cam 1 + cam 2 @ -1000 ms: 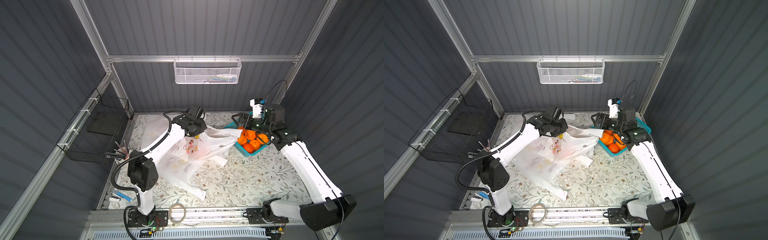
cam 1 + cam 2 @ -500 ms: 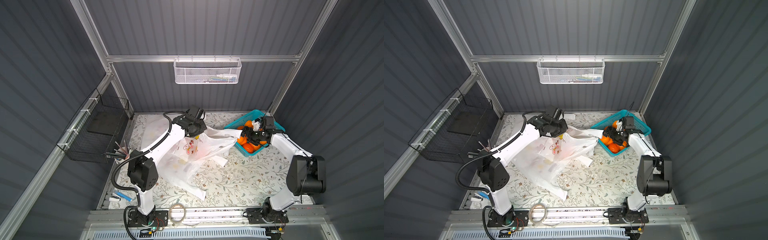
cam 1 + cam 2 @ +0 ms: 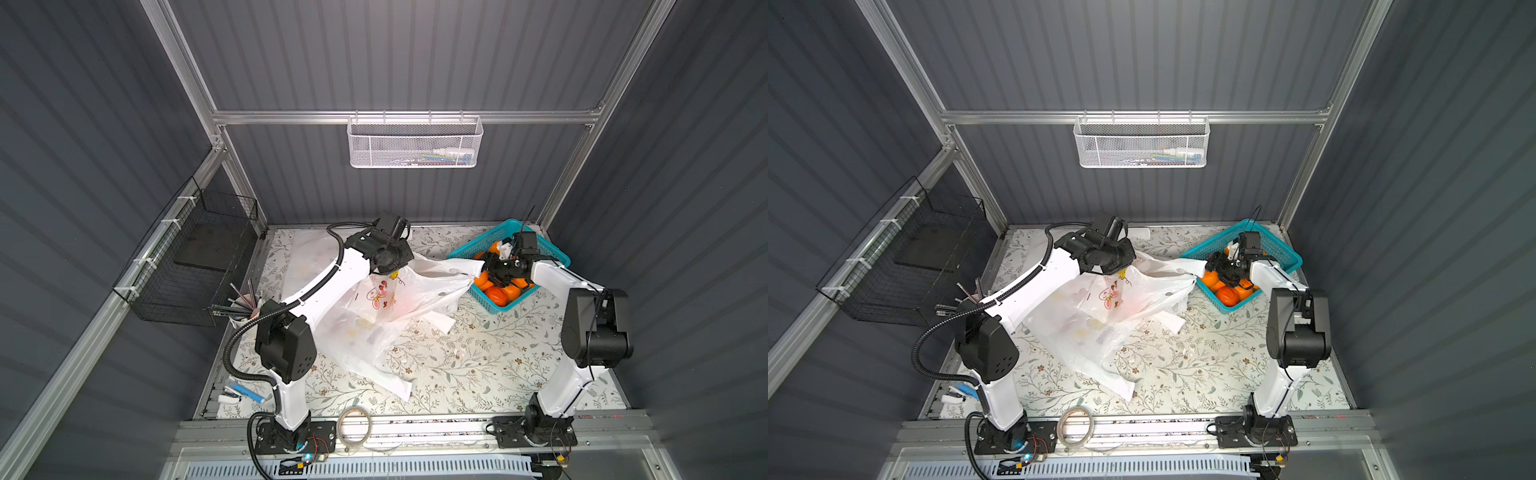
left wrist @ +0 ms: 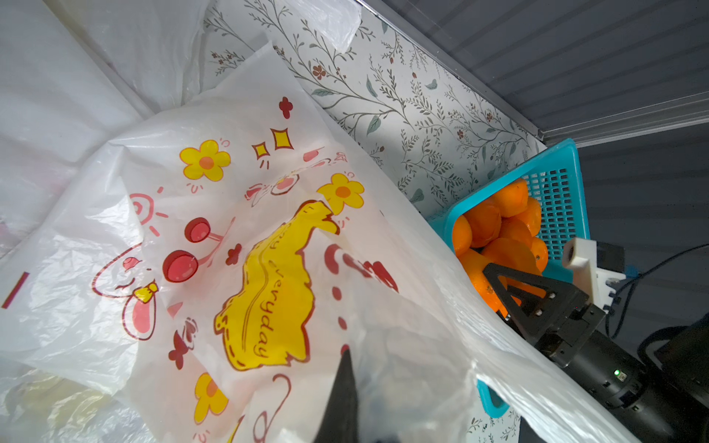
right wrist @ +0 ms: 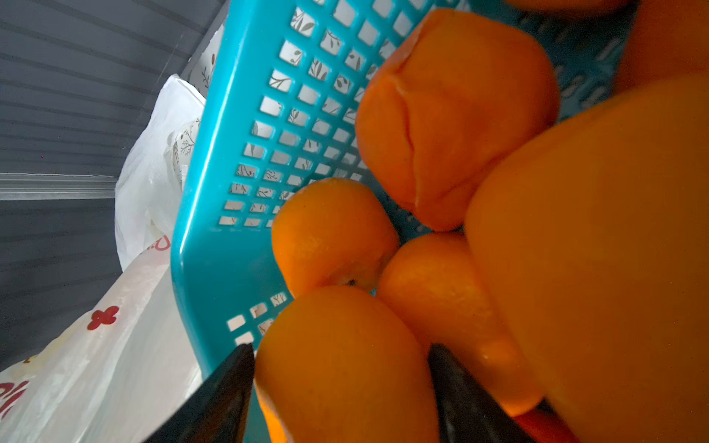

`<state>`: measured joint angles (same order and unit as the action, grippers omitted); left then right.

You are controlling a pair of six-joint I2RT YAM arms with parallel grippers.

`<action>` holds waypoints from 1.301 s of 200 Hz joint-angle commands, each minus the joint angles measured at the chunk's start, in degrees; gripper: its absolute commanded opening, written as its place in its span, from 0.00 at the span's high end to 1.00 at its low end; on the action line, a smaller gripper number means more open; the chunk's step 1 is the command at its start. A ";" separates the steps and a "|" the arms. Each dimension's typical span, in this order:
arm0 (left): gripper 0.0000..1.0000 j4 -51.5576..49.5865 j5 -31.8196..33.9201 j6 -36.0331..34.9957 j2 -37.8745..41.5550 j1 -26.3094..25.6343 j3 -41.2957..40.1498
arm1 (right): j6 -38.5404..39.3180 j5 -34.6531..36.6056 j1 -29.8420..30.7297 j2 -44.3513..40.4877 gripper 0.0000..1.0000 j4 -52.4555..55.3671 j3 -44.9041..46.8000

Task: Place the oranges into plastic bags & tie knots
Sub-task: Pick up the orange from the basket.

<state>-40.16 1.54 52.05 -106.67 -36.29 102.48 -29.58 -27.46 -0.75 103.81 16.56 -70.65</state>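
The printed white plastic bag [image 3: 399,299] [image 3: 1125,299] lies crumpled mid-table, its mouth stretched toward the teal basket [image 3: 469,249] [image 3: 1208,245]. My left gripper [image 3: 392,270] is shut on the bag's upper rim. In the left wrist view one black finger [image 4: 341,395] shows against the film [image 4: 230,230]. Several oranges [image 3: 496,295] [image 3: 1225,295] [image 4: 498,222] fill the basket. My right gripper [image 3: 496,276] [image 5: 340,346] reaches down into the basket, and its two fingers press on both sides of one orange [image 5: 341,376]. No knots are in view.
A black wire basket [image 3: 195,266] hangs on the left wall and a white mesh basket [image 3: 413,145] on the back rail. A cup of pens [image 3: 243,305] stands at the left edge. A tape roll [image 3: 353,422] lies on the front rail. Another flat bag [image 3: 303,257] lies back left.
My right arm has folded down from above the basket into it, and its jaws have narrowed round one orange. The left arm and the bag have stayed put.
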 commanded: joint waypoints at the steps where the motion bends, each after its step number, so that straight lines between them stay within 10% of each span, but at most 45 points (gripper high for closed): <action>1: 0.99 0.26 0.34 -1.21 1.12 0.35 -0.67 | 0.08 -1.46 0.73 0.30 0.27 -0.25 0.91; 72: 1.00 0.35 0.38 -1.34 1.78 0.35 -1.26 | 1.41 -1.41 1.57 1.02 0.36 1.20 0.85; 170: 1.00 0.17 0.53 -2.20 1.26 0.35 -1.34 | 1.81 4.23 2.37 -26.59 0.42 8.46 -1.47; 260: 0.99 -0.09 -0.67 -2.81 1.79 0.35 -1.12 | 3.84 15.08 25.73 -21.77 0.40 8.97 -10.29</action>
<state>-39.75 1.50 50.65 -106.63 -36.29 101.51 -26.50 -16.69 21.50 76.88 24.86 -80.71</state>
